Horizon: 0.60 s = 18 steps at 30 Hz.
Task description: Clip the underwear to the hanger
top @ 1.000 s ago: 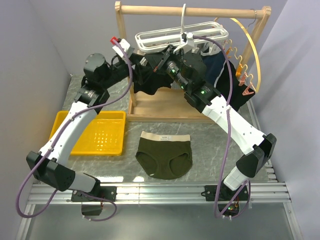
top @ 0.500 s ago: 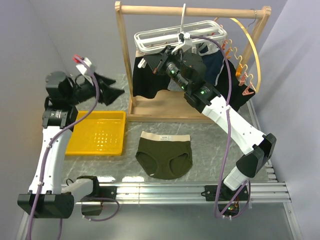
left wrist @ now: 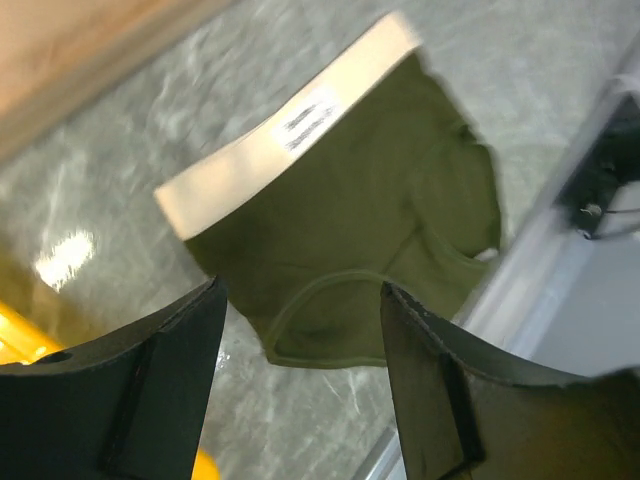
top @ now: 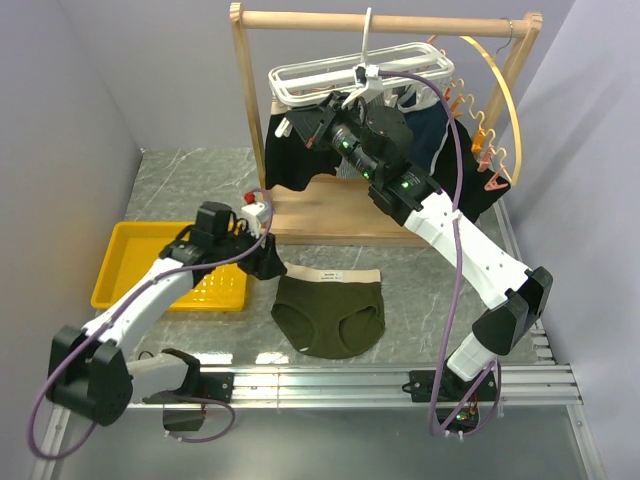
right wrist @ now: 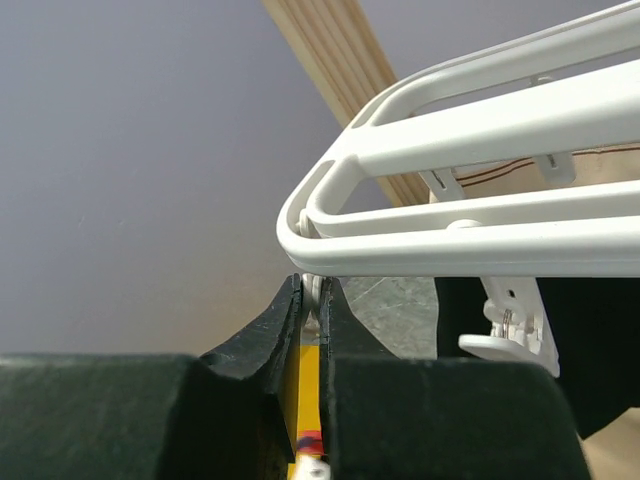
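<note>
- Since the earlier frame the left arm has swung down from the far left corner, and the left pincer [top: 268,262] is now low over the counter [top: 415,295]. The right arm has kept its place at the rack.
- At 9 o'clock of the left pincer, a yellow tray [top: 150,228] lies on the counter. The left arm crosses over its right part, and its gridded floor shows beside the arm.
- Flat on the counter lies the underwear [top: 330,312], its beige waistband [left wrist: 270,150] toward the rack and the label facing up. Its leg hems come close to the metal rail [top: 330,378] at the counter's near edge.
- Grey counter shows on every side of the underwear, wider at 3 o'clock toward the right arm than at 9 o'clock toward the tray.
- The left pincer's fingers [left wrist: 165,375] stand wide apart and grip nothing. In the top view the underwear lies at 4 o'clock of it, with the waistband's left corner just beside the tips; whether they touch cannot be told.
- From the top bar of the wooden rack [top: 385,20] the hanger [top: 350,78] hangs by its hook, at 12 o'clock of the underwear and well apart from it. A black garment [top: 290,165] and a navy garment [top: 428,125] hang below it.
- At the hanger's left corner the right pincer [right wrist: 312,322] has its fingers nearly together, clamped on a white clip [right wrist: 312,298] under the frame.
</note>
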Each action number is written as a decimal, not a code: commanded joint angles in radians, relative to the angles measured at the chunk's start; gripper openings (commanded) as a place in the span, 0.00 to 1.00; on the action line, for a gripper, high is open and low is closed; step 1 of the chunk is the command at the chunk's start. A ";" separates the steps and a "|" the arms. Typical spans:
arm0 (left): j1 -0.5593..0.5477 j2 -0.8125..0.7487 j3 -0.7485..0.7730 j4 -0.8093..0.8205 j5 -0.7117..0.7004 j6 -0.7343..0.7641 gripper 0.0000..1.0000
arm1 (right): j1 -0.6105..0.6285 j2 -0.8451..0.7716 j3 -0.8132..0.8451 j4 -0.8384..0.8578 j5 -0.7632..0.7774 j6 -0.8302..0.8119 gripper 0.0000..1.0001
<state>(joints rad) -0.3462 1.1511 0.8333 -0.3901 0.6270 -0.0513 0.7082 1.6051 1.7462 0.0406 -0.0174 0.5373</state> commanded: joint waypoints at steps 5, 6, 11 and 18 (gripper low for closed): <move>-0.039 0.192 -0.023 0.154 -0.269 -0.249 0.79 | -0.006 -0.042 0.006 0.019 -0.012 0.006 0.00; -0.043 0.211 -0.022 0.164 -0.280 -0.275 0.83 | -0.006 -0.043 0.007 0.019 -0.013 0.007 0.00; -0.095 0.285 0.019 0.169 -0.398 -0.326 0.89 | -0.006 -0.047 0.006 0.018 -0.013 0.004 0.00; -0.246 0.268 0.036 0.128 -0.608 -0.490 0.86 | -0.007 -0.053 -0.010 0.022 -0.013 0.000 0.00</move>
<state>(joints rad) -0.5224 1.4441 0.8230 -0.2672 0.1719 -0.4358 0.7078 1.6039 1.7454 0.0406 -0.0216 0.5411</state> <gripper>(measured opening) 0.869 0.100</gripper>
